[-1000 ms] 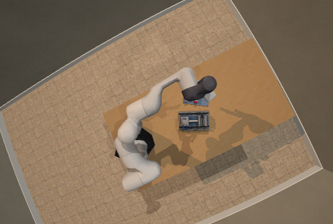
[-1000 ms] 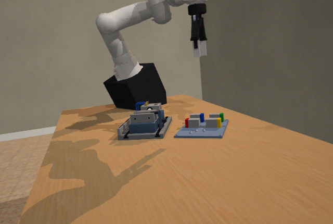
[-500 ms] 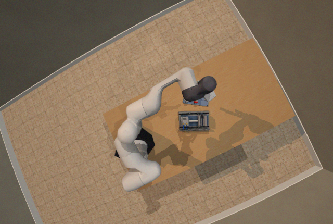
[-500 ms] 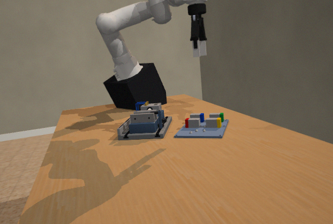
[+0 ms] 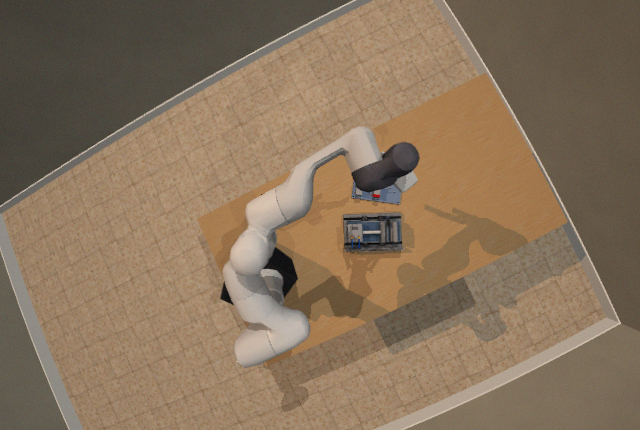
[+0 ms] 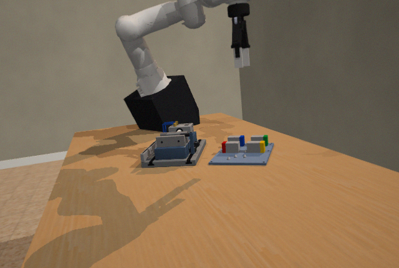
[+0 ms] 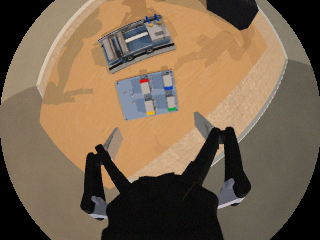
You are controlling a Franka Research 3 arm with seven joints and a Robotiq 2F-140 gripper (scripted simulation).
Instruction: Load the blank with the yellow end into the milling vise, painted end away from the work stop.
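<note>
The blank with the yellow end (image 6: pixel 255 146) (image 7: pixel 150 107) lies flat on the blue-grey infeed plate (image 6: pixel 254 161) (image 7: pixel 128 102) (image 5: pixel 391 200), at its front right in the exterior view. The milling vise (image 6: pixel 172 149) (image 7: pixel 136 40) (image 5: pixel 373 229) stands left of the plate with nothing between its jaws. Its hoses (image 6: pixel 166 125) are on the far block. My gripper (image 6: pixel 241 62) (image 7: pixel 156 126) is open and empty. It hangs high above the plate. In the top view the wrist hides the gripper and most of the plate.
Three other blanks lie on the plate: red end (image 6: pixel 231 146) (image 7: pixel 143 84), blue end (image 6: pixel 236 138) (image 7: pixel 167 83), green end (image 6: pixel 259 138) (image 7: pixel 171 103). The arm's black base (image 6: pixel 163 104) stands behind the vise. The wooden table (image 6: pixel 225 210) ends right of the plate.
</note>
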